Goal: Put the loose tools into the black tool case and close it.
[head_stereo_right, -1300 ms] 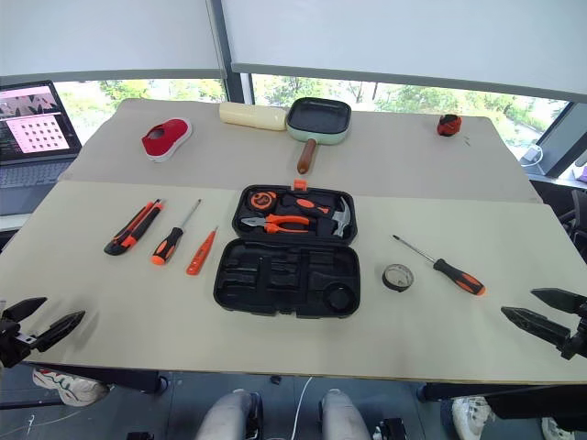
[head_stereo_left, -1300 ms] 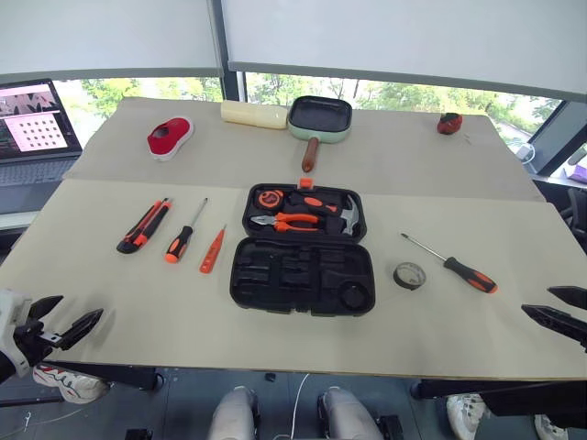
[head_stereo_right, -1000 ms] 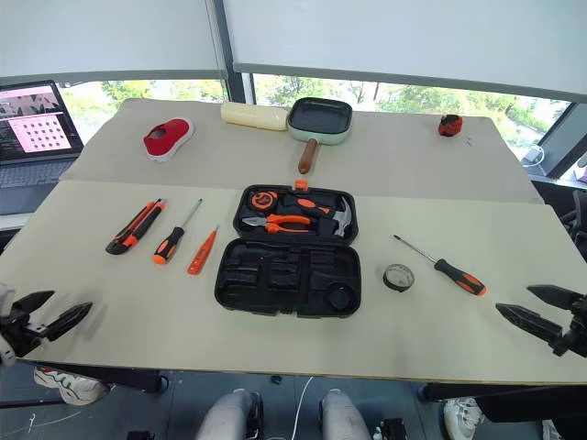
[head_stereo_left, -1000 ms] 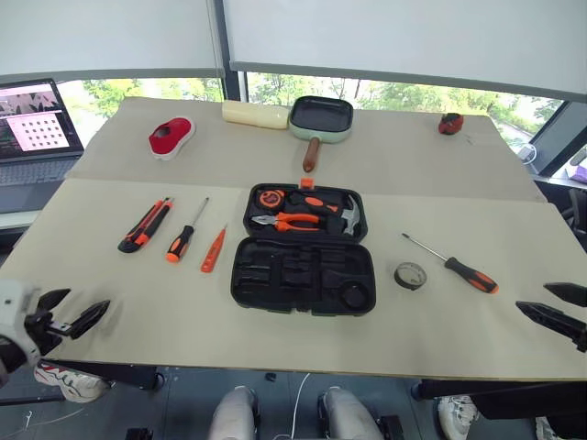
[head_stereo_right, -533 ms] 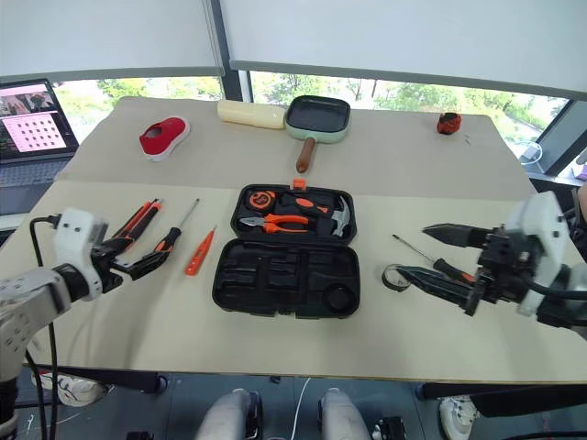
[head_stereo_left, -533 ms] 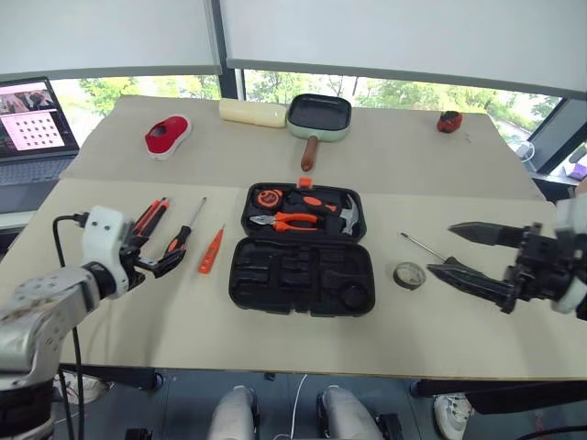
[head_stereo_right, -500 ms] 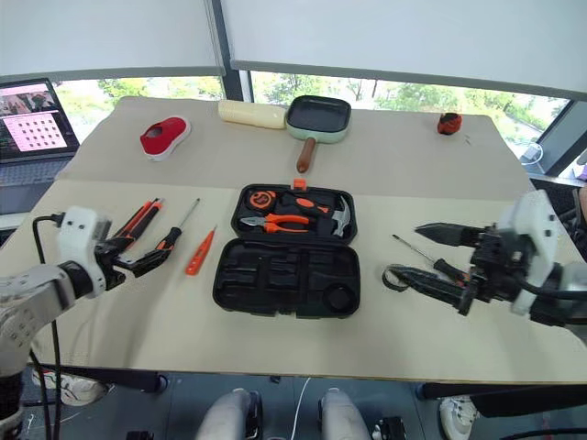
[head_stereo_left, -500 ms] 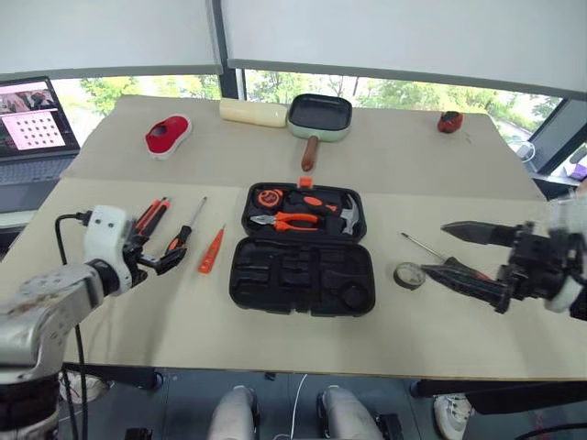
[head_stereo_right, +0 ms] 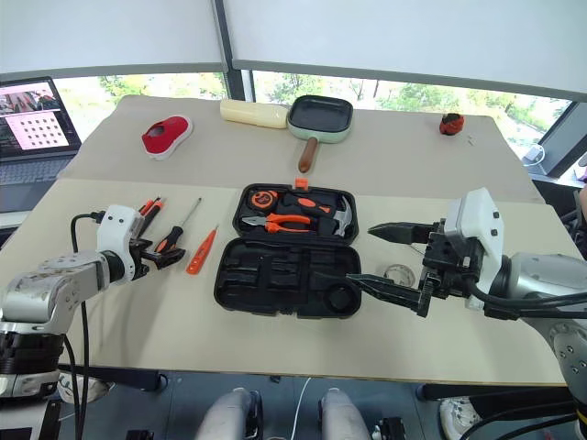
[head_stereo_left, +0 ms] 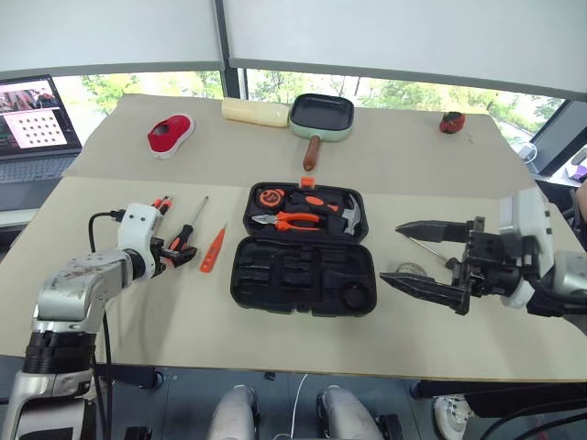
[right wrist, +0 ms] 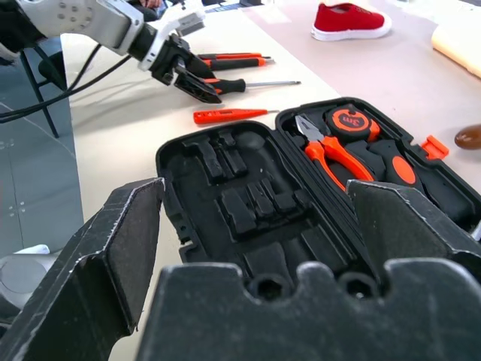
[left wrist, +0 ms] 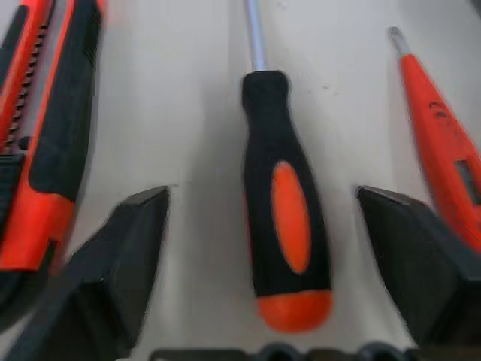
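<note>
Black right gripper hiding tape roll, screwdriver

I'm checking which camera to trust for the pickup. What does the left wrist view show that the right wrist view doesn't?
Left wrist alone: the black-and-orange screwdriver lies between the left gripper's spread fingers, untouched.

Right wrist alone: the open black tool case with pliers inside, a red shoe, and the right gripper's open fingers.

Both: that screwdriver, the utility knife and the slim orange screwdriver.
</note>
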You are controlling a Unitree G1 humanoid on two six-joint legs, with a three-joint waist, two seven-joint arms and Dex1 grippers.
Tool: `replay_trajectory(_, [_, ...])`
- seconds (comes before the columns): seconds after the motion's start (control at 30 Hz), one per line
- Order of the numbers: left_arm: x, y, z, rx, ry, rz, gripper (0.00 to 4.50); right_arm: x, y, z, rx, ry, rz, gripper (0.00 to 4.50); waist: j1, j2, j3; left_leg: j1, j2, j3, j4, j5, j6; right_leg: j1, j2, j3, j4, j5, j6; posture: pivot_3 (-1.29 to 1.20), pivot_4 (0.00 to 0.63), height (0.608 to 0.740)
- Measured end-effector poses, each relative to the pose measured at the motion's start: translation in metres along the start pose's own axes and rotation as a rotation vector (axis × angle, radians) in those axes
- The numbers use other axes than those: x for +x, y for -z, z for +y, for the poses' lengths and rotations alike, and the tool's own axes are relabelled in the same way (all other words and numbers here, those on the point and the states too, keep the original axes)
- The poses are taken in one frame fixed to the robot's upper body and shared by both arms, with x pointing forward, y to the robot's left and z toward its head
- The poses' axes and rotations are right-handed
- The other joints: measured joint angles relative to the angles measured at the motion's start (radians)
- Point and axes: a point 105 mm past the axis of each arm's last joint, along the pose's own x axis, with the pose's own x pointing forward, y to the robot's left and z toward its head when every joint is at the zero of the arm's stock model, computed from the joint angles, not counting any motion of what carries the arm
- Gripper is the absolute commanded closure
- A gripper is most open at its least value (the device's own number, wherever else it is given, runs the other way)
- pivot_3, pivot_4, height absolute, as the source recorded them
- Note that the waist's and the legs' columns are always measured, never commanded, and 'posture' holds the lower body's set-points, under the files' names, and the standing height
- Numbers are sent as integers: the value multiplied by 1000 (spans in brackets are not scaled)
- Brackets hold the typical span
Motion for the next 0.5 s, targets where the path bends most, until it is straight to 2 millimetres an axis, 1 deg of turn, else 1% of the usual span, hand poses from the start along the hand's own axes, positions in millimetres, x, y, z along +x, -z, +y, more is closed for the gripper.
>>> replay_trajectory(0.07, [2, 0, 0, 9, 5, -1, 2229, 0, 1, 0, 6, 7, -4, 0, 3, 0, 0, 0, 0, 0, 0, 0, 0, 0, 0, 0, 0, 0, 0, 0, 150, 740])
replay_trajectory(0.1, [3, -1, 0, 19, 10, -2, 2647, 0, 3, 0, 13, 13, -2, 0, 6, 0, 0, 0, 0, 0, 0, 0, 0, 0, 0, 0, 0, 0, 0, 0, 150, 740])
replay_trajectory(0.2, [6, -2, 1, 27, 16, -11, 3617, 0, 6, 3, 24, 16, 0, 0, 9, 0, 0, 0, 0, 0, 1, 0, 0, 0, 0, 0, 0, 0, 0, 0, 150, 740])
replay_trajectory(0.27, [8, -5, 0, 24, 31, -23, 3614, -2, 8, 4, 30, 24, 7, 0, 13, 0, 0, 0, 0, 0, 1, 0, 0, 0, 0, 0, 0, 0, 0, 0, 150, 740])
replay_trajectory(0.3, [10, -9, -2, 26, 50, -40, 3614, -4, 11, 3, 35, 34, 14, 0, 17, 0, 0, -1, 0, 0, 2, 0, 0, 0, 0, -1, 0, 0, 0, 0, 150, 740])
replay_trajectory(0.33, [11, -20, -4, 44, 85, -82, 3614, -6, 15, 3, 43, 48, 27, 0, 20, -1, 0, -4, 0, -2, 4, 0, 0, -1, 0, -3, 0, 0, 0, 0, 150, 740])
replay_trajectory(0.37, [9, -33, -8, 71, 115, -132, 3614, -8, 19, 2, 52, 59, 39, 0, 23, -2, 0, -6, 0, -4, 6, 0, 0, -2, 0, -5, 1, 0, 0, 0, 150, 740])
replay_trajectory(0.4, [6, -56, -15, 130, 173, -216, 3614, -11, 24, 1, 58, 74, 56, 0, 25, -2, 0, -9, 0, -5, 9, 0, 1, -2, 0, -7, 0, 1, 0, 0, 150, 740])
replay_trajectory(0.5, [-13, -102, -37, 331, 322, -380, 3614, -16, 34, 0, 71, 94, 86, 0, 24, -1, 0, -11, 0, -6, 13, -2, 3, -1, 0, -8, 0, 1, 1, 0, 150, 740])
